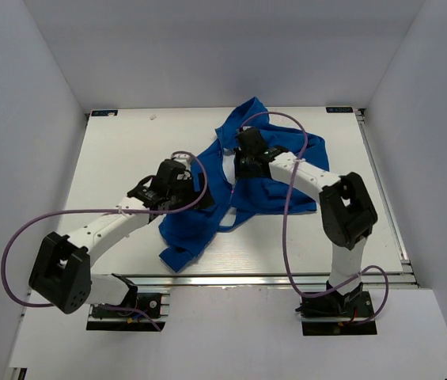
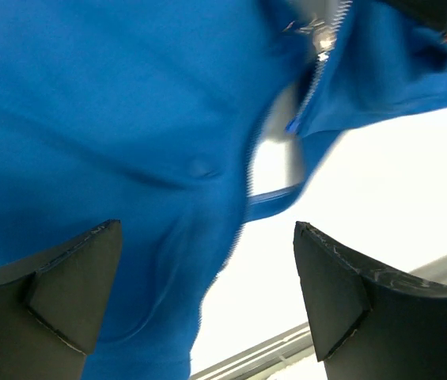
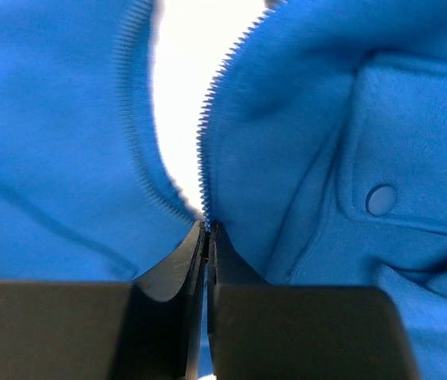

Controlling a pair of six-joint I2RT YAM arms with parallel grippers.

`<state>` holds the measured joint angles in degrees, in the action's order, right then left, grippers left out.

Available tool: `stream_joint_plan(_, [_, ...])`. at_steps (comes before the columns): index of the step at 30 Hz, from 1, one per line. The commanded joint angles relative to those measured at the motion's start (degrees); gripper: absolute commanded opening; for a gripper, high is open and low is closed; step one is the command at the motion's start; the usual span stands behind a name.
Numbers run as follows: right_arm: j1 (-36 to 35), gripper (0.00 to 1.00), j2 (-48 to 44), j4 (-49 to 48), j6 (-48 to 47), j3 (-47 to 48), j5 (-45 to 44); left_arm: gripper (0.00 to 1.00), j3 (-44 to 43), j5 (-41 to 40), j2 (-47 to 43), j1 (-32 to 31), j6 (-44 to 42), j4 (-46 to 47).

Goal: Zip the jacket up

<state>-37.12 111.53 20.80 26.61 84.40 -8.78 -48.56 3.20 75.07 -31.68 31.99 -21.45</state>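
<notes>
The royal-blue jacket [image 1: 199,222] lies crumpled on the middle of the white table [image 1: 120,150], its front open. My left gripper [image 1: 190,188] hovers at its left panel with jaws wide open and empty; in the left wrist view [image 2: 206,237] the jacket [image 2: 89,119] fills the left side, and a zipper tooth row runs up to a metal slider [image 2: 322,36]. My right gripper [image 1: 244,165] is over the jacket's upper middle. In the right wrist view [image 3: 207,229] it is shut on the zipper edge where two tooth rows [image 3: 204,150] meet.
A flap pocket with a snap button [image 3: 380,199] lies right of the right jaws. Purple cables [image 1: 290,198] loop over both arms. An aluminium rail [image 1: 270,279] edges the table's front. White walls enclose the back and sides.
</notes>
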Motion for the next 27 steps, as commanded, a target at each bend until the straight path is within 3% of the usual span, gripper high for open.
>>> stream_joint_plan(1, [0.21,0.0,-7.88,-0.5,-5.42,-0.81,4.2,0.98,-4.17,7.76,1.57,-0.22,-5.0,5.62])
stream_joint_plan(7, [0.3,0.0,-14.13,7.93,-14.3,-2.66,4.82,0.98,-8.57,16.56,5.79,-0.22,-12.9,11.34])
stream_joint_plan(12, [0.3,0.0,-20.72,10.14,-20.35,-6.61,6.48,0.98,-8.93,25.17,7.64,-0.31,-25.46,15.2])
stream_joint_plan(18, [0.21,0.0,-24.95,11.1,-21.95,-7.41,8.34,0.98,-9.37,37.92,8.52,-2.06,-34.79,18.37])
stream_joint_plan(27, [0.3,0.0,-27.23,11.46,-21.08,-7.06,10.8,0.81,-15.42,37.32,15.27,-6.99,-38.58,18.19])
